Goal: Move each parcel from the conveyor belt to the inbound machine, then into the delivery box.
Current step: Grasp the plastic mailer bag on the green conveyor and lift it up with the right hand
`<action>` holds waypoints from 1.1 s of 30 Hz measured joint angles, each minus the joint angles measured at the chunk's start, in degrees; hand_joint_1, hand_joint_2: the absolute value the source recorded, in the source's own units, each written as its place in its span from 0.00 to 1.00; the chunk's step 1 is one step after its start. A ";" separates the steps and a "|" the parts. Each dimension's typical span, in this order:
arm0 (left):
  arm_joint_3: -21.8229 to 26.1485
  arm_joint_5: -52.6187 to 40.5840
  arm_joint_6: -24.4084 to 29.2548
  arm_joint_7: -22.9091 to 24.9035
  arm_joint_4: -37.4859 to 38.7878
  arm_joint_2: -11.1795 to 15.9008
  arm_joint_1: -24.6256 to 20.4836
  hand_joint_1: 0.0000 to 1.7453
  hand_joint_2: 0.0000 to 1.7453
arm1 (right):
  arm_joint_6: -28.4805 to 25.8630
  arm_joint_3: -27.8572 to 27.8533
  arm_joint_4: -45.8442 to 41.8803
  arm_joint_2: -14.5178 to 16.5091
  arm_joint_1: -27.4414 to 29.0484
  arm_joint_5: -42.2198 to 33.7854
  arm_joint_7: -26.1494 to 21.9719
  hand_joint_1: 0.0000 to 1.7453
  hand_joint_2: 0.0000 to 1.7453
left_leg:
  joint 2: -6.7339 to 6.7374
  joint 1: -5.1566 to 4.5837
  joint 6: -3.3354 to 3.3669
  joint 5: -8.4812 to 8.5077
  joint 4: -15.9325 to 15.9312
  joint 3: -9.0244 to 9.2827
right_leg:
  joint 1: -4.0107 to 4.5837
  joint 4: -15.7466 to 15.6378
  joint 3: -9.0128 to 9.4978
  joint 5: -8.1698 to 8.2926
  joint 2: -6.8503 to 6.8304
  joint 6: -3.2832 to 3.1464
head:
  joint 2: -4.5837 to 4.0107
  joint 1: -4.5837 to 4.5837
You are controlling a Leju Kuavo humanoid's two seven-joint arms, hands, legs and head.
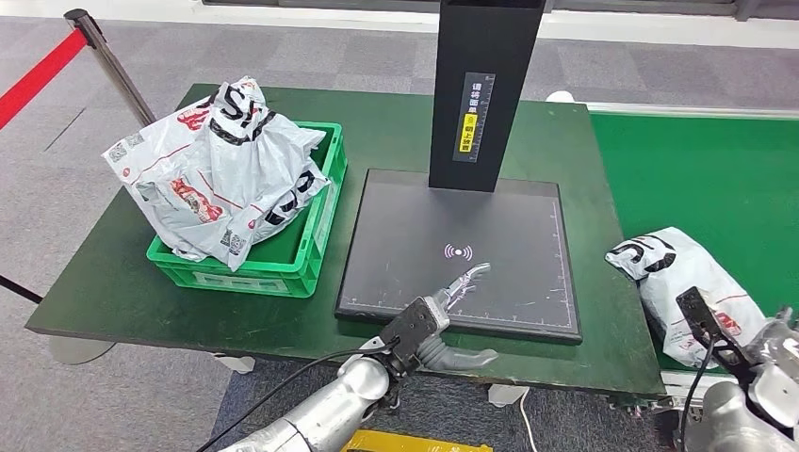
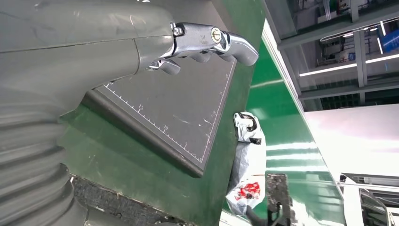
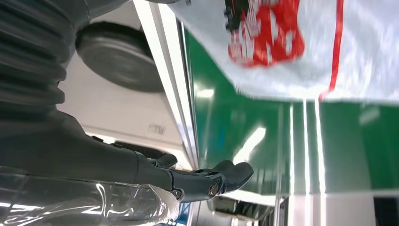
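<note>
Parcel (image 1: 680, 282) just ahead of right robot hand (image 1: 777, 363): soft, slick poly bag, likely light; pinch mid-body bulk. Both robot hands empty, fingers apart.

Parcel-sorting station: green conveyor belt (image 1: 702, 169), scanner platform (image 1: 462, 250), crate (image 1: 240, 268) of mailbags

A dark green table (image 1: 113, 282) stands on grey carpet (image 1: 678, 66). At the far left a silver stanchion post (image 1: 111, 58) leans, with a red belt (image 1: 36, 77) running off from its top to the left edge. A white strip (image 1: 693, 110) borders the far side of the green surface at right. Near the table's front edge a white cable (image 1: 526, 417) hangs down, just right of a yellow patch (image 1: 415, 441) on the floor.
</note>
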 joint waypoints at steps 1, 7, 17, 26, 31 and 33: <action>-0.12 0.13 -0.06 0.04 0.01 0.00 -0.04 0.00 1.00 | 0.08 0.00 0.54 0.26 -0.01 -0.15 -0.09 0.00 1.00 | 0.00 0.00 0.00 0.00 0.00 0.00 | 0.00 0.00 0.00 0.00 0.00 0.00 | 0.00 0.00; -0.64 0.59 -0.27 -0.02 0.34 -0.02 -0.14 0.00 1.00 | 0.01 0.00 3.47 2.07 -0.57 -0.34 -0.55 0.00 1.00 | 0.00 0.00 0.00 0.00 0.00 0.00 | 0.00 0.01 0.01 0.00 0.00 0.00 | 0.00 -0.01; -0.92 1.16 -0.56 -0.46 0.78 -0.02 -0.16 0.00 1.00 | -0.57 0.72 5.65 4.76 -1.87 -1.08 -1.52 0.00 1.00 | -0.01 0.00 0.00 0.01 0.00 0.00 | 0.00 0.02 0.02 0.00 -0.01 0.00 | 0.00 -0.01; -0.98 1.87 -0.90 -0.74 1.44 -0.02 -0.16 0.00 1.00 | -0.50 1.05 7.39 6.02 -2.64 -2.62 -3.35 1.00 1.00 | -0.01 0.00 0.00 0.01 0.00 0.00 | 0.00 0.02 0.02 0.00 0.00 0.00 | 0.00 -0.01; -0.98 1.92 -0.94 -1.10 1.84 -0.01 -0.15 0.00 1.00 | -0.44 1.57 7.51 6.65 -2.63 -4.62 -3.97 1.00 1.00 | -0.01 0.01 0.00 0.01 0.00 0.01 | 0.01 0.02 0.02 0.00 0.00 0.00 | 0.00 -0.01; -0.98 1.67 -1.03 -1.07 1.90 0.00 -0.15 0.00 1.00 | -0.06 1.74 7.15 6.94 -2.59 -5.27 -4.06 1.00 1.00 | -0.01 0.01 0.00 0.01 0.00 0.01 | 0.01 0.02 0.02 0.00 0.01 0.00 | 0.00 -0.02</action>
